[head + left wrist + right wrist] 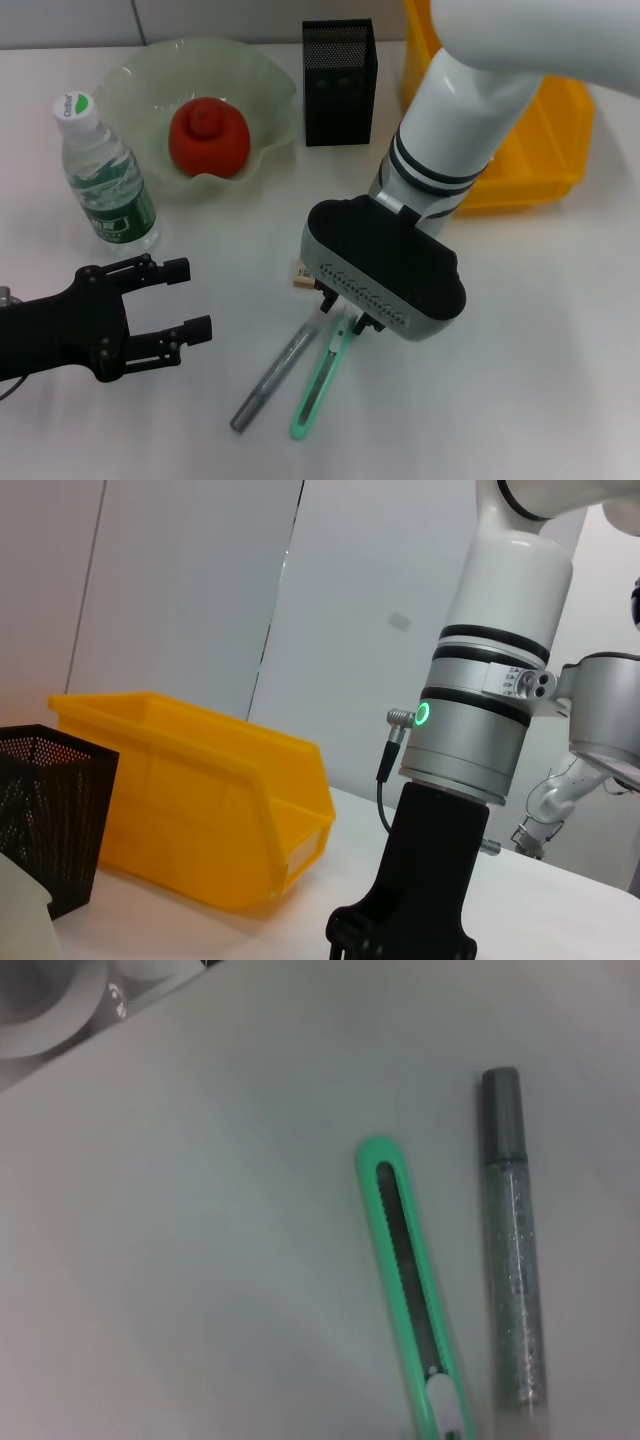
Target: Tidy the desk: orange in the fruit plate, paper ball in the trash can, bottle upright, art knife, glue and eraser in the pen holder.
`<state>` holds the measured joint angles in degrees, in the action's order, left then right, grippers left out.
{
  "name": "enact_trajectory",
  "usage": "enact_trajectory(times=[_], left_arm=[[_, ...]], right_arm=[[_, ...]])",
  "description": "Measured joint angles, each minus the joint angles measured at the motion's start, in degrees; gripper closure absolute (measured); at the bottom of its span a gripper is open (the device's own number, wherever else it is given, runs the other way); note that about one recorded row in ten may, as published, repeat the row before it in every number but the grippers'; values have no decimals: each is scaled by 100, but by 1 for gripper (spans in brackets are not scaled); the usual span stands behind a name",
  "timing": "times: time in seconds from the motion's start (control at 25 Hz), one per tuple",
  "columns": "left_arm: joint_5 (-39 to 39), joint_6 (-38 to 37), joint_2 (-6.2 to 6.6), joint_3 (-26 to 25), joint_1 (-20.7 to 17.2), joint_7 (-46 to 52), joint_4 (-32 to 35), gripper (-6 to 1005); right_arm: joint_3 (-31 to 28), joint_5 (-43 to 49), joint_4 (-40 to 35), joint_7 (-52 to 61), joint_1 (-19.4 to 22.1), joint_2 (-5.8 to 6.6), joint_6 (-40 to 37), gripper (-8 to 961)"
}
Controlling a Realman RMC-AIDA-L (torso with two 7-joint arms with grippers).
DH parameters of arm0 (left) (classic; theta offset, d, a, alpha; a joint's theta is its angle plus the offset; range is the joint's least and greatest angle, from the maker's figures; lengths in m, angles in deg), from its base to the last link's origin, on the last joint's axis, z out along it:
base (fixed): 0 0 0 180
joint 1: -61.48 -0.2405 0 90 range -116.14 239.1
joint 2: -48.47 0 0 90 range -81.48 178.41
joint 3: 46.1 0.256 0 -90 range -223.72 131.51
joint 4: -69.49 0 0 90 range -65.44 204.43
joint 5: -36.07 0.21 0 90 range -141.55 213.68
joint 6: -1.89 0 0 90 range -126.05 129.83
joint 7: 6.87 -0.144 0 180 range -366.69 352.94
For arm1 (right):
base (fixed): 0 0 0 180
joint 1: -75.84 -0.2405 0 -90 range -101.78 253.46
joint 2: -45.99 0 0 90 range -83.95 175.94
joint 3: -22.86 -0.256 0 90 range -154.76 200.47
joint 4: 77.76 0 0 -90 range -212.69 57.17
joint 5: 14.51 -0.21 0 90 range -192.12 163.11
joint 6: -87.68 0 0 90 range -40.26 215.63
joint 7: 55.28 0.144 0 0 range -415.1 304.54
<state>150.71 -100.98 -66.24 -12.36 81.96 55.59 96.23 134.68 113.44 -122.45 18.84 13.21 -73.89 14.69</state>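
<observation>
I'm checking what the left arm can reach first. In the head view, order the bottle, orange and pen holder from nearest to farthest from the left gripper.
Left gripper, open, low on the robot's left:
1. Bottle, upright just beyond it.
2. Orange, in the fruit plate behind the bottle.
3. Pen holder, at the back, toward the right.

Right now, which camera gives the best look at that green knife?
The right wrist view: the green art knife is close up, slider slot visible. In the head view the right gripper hides one end. The left wrist view misses it.
</observation>
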Motion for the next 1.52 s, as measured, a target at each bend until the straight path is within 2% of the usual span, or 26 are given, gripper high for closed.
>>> enact_trajectory(times=[0.2,0.56,1.52], left_arm=[[-7,8,2,0,0,3,-2,226],[-22,53,6,0,0,3,-2,228],[-21,66,22,-51,-8,6,7,236]], right_arm=[[172,-201,227,-51,-154,0,89,583],[201,-211,258,-129,-168,0,109,600],[425,-271,298,-247,-186,-1,137,742]])
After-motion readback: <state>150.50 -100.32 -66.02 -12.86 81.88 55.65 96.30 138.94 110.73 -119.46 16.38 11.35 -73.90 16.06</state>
